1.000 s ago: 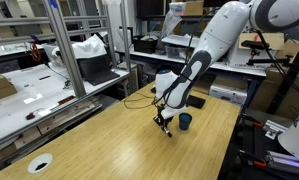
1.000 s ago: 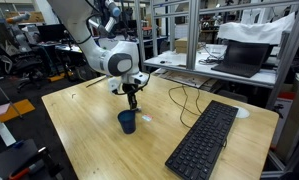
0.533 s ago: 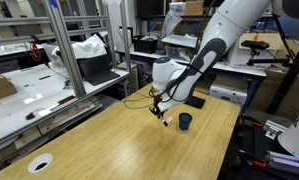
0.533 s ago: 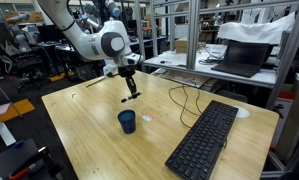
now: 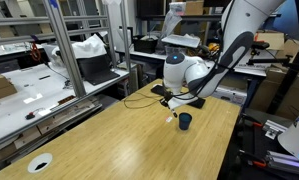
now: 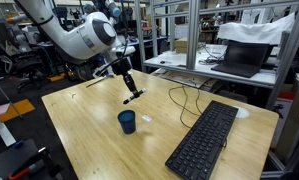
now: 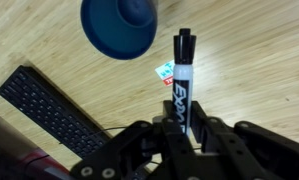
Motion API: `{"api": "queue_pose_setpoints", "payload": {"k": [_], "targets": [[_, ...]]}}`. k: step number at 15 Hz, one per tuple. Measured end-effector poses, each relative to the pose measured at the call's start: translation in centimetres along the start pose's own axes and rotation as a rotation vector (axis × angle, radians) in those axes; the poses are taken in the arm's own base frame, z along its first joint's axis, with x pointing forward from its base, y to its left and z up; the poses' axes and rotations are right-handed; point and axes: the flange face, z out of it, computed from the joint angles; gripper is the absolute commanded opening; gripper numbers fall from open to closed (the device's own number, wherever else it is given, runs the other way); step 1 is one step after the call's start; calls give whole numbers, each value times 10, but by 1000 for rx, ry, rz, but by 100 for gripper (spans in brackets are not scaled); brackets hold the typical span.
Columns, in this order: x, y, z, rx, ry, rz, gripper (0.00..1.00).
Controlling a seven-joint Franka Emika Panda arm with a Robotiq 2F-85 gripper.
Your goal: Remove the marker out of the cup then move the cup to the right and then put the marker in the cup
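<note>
Clearly, the tool hides the lower end of the marker.

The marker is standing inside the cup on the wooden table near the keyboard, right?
Not quite: the marker is clamped in the gripper, held above the wooden table, outside the cup near the keyboard. The wrist view shows it.

So the cup sits on the bench, with the keyboard lying beside it on the same top. The marker is up in the air past the cup, clamped between the gripper's jaws, clear of the bench.
</note>
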Motion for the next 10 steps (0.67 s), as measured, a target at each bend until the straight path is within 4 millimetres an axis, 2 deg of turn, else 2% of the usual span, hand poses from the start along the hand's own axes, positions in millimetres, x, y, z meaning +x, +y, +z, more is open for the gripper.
{"api": "queue_pose_setpoints", "payload": {"k": [6,10], "targets": [[-28,32,-2,-57,113,144,5],[-55,46,-3,-118,156,238,5]]}}
